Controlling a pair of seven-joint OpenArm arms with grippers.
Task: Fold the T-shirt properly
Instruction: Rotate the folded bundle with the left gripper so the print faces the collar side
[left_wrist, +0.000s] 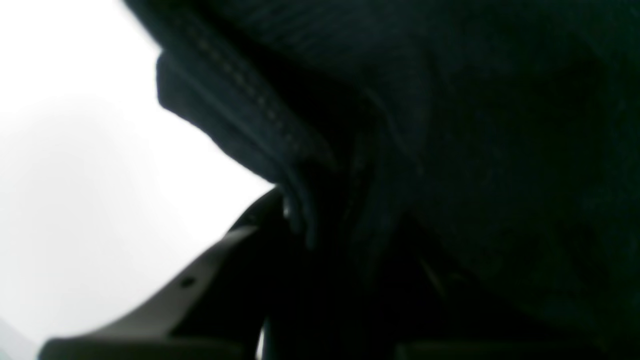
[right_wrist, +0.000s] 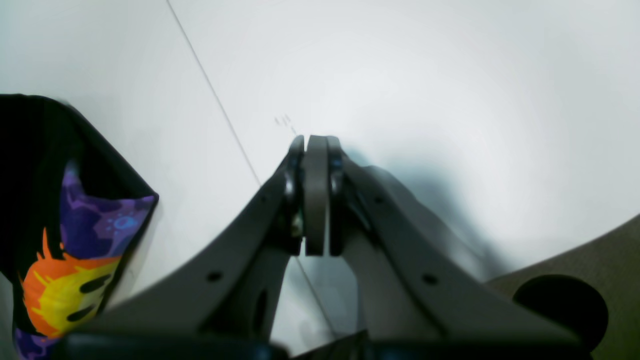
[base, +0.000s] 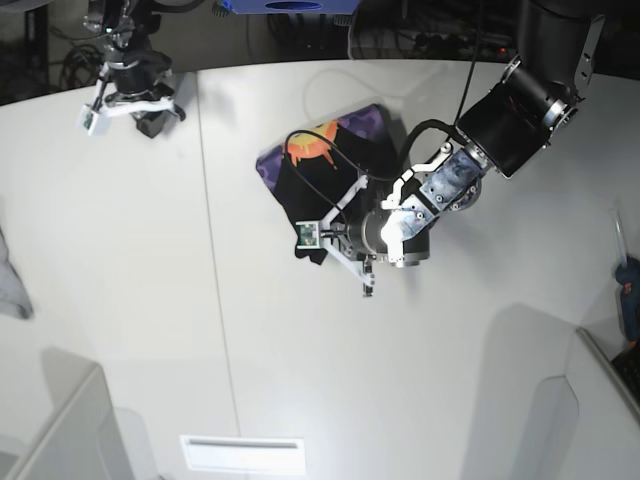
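One wrist view alone shows T-shirt (right_wrist: 75, 240) print.

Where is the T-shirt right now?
In the base view the T-shirt lies bunched on the white table, near the middle toward the far edge, with the left gripper at its near edge.

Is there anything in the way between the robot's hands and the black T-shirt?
Nothing visible. The left gripper is already at the T-shirt, with black cloth right against its camera. The right gripper is off by the table's far corner, jaws shut, with only bare white table between it and the shirt.
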